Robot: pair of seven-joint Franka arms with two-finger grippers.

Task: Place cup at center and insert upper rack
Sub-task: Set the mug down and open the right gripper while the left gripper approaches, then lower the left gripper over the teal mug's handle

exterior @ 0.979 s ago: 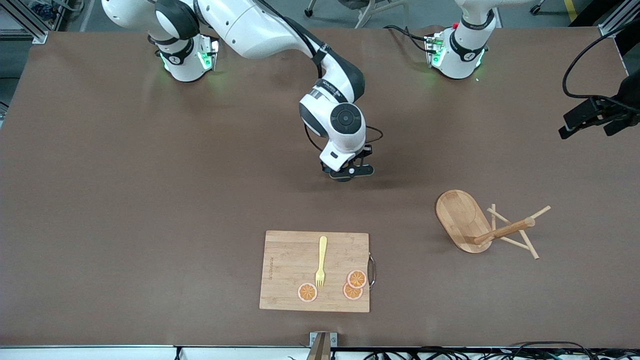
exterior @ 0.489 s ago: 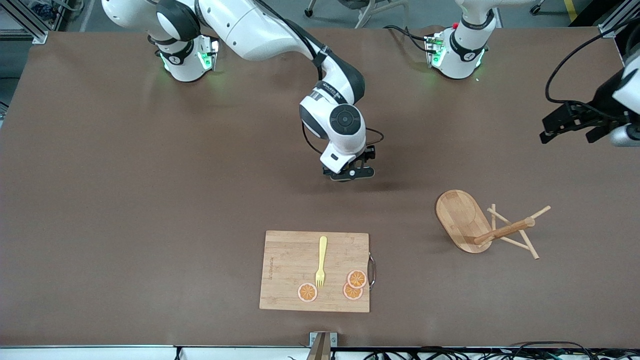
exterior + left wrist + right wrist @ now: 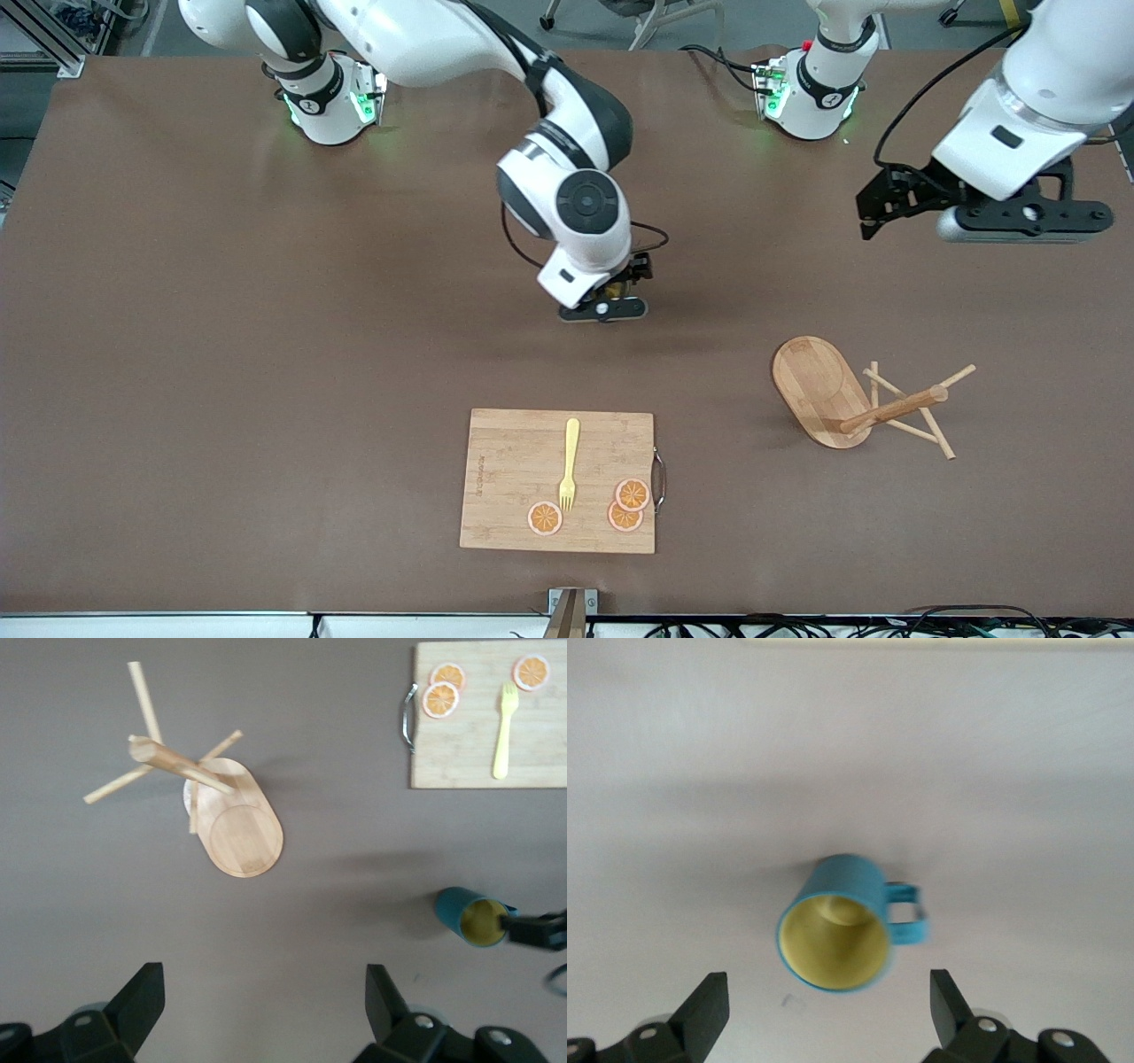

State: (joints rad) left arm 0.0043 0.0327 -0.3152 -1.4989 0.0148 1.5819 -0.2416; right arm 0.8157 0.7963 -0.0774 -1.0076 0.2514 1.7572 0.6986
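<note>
The teal cup [image 3: 837, 926] with a yellow inside stands upright on the table, handle to one side. My right gripper [image 3: 828, 992] hangs open just above it, touching nothing. In the front view the right hand [image 3: 604, 308] covers the cup at the table's middle. The left wrist view shows the cup [image 3: 474, 917] too. The upper rack [image 3: 819, 390], a wooden mug tree, stands upright toward the left arm's end, its post [image 3: 895, 409] and pegs off the table. My left gripper [image 3: 1019, 221] is open high over bare table; between its fingertips [image 3: 264, 992] is only table.
A bamboo cutting board [image 3: 558, 478] lies near the front camera's edge, nearer than the cup. On it are a yellow fork [image 3: 569, 461] and three orange slices [image 3: 631, 494]. A metal handle [image 3: 658, 478] is on the board's side toward the rack.
My right gripper opened, let go of the cup and lifted slightly off it. The left arm swung in from the table's edge to over the table.
</note>
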